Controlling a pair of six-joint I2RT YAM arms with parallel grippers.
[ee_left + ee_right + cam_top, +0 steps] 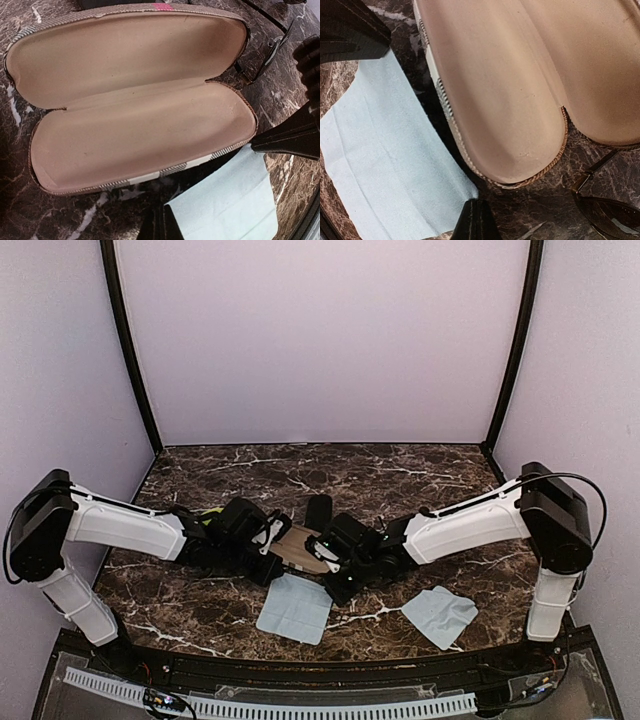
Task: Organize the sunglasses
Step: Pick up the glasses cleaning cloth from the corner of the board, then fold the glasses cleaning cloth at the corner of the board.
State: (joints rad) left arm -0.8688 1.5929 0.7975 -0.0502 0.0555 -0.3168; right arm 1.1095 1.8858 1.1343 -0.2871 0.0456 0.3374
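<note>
Table point(420, 465): one opened case point(297, 544) at the middle, lying flat with both halves facing up.
Sunglasses point(610, 217): on the table just beside one end of the case, outside it, close to the hinge line.
Cloth point(294, 608): flat on the table directly in front of the case, its far edge just beside the case's near rim.
Second cloth point(439, 615): further right, well apart from the case, toward the table's front edge.

Nothing legible anywhere — no lettering on the open case point(140, 125) or the cloth point(235, 200).
</note>
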